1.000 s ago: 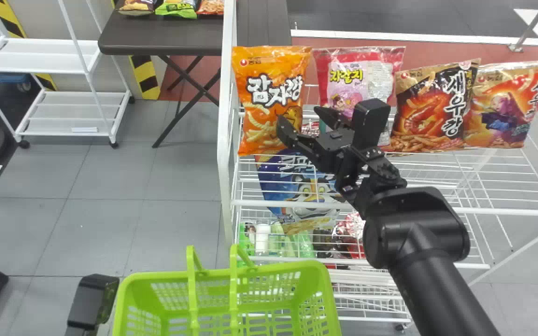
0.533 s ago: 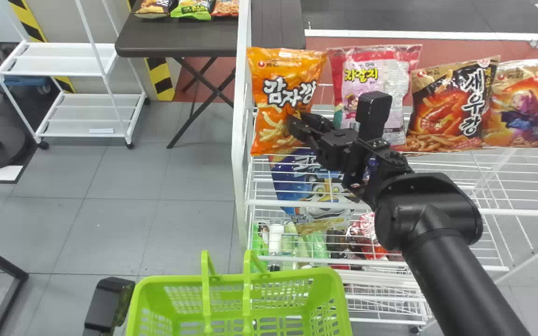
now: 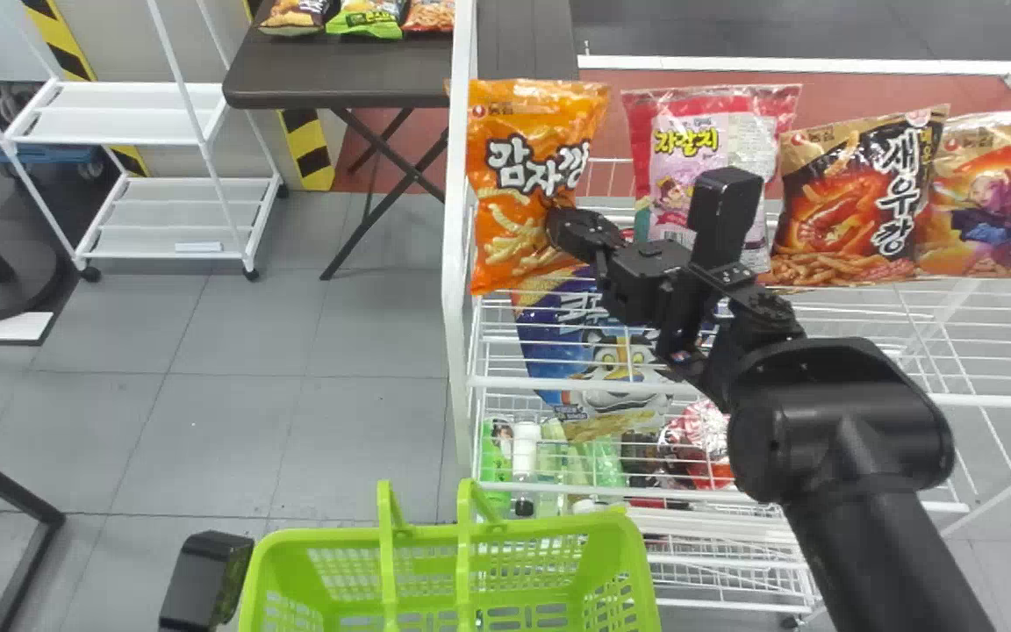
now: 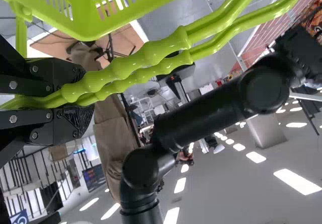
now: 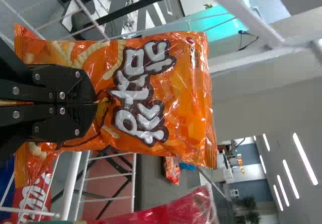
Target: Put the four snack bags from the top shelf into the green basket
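Snack bag (image 3: 514,184), orange, is pinched in the right hand (image 5: 95,103) at the top shelf (image 3: 997,399), beyond the green basket (image 3: 549,525), whose handles (image 4: 131,68) the left hand (image 4: 83,97) clasps. Keep the pinch gentle, raise the bag clear, then swing over the basket.

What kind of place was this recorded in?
Probably a mock shop or demo space: snack bags on a white wire rack, a green shopping basket, and more snacks on a dark table.
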`<state>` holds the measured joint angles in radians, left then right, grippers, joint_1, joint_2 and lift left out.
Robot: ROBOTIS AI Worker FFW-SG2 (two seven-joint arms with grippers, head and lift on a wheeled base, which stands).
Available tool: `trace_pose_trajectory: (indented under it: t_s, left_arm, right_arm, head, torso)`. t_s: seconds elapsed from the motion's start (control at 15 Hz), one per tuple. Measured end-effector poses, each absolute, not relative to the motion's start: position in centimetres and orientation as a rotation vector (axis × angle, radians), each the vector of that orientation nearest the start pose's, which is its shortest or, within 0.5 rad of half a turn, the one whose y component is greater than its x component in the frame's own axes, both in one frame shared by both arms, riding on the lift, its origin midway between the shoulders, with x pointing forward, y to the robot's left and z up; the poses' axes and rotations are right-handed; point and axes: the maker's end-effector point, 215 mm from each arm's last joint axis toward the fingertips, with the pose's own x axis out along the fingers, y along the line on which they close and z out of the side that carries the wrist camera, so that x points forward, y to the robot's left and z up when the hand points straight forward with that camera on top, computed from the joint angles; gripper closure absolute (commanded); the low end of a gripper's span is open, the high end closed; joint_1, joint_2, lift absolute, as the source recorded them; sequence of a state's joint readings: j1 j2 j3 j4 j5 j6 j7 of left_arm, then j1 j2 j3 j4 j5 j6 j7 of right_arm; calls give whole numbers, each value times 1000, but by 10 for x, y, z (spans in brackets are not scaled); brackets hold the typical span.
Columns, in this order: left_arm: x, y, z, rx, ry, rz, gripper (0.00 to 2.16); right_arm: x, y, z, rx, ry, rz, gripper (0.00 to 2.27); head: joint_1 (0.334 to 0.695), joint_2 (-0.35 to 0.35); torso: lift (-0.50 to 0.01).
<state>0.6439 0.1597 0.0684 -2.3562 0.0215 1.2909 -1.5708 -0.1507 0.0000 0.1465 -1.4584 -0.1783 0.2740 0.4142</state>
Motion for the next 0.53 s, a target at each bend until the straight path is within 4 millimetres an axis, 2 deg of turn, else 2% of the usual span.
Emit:
trace_pose_trajectory:
  t_s: [0.13,0.33,0.53]
  left_arm:
    - [140,66,-376,-761,1000,-1333,2145]
    - [145,69,-375,-755,988,-1327,2145]
    - [155,73,-374,-750,969,-1315,2145]
  right_arm:
    - [580,-54,-364,207,228,576,2250]
    - [538,-97,-364,261,285,513,2250]
    - [476,-137,-361,372,365,483,2250]
  head:
    - [695,27]
    - [695,-33]
    - [695,-113]
  torso:
    - [0]
    - [0]
    - [0]
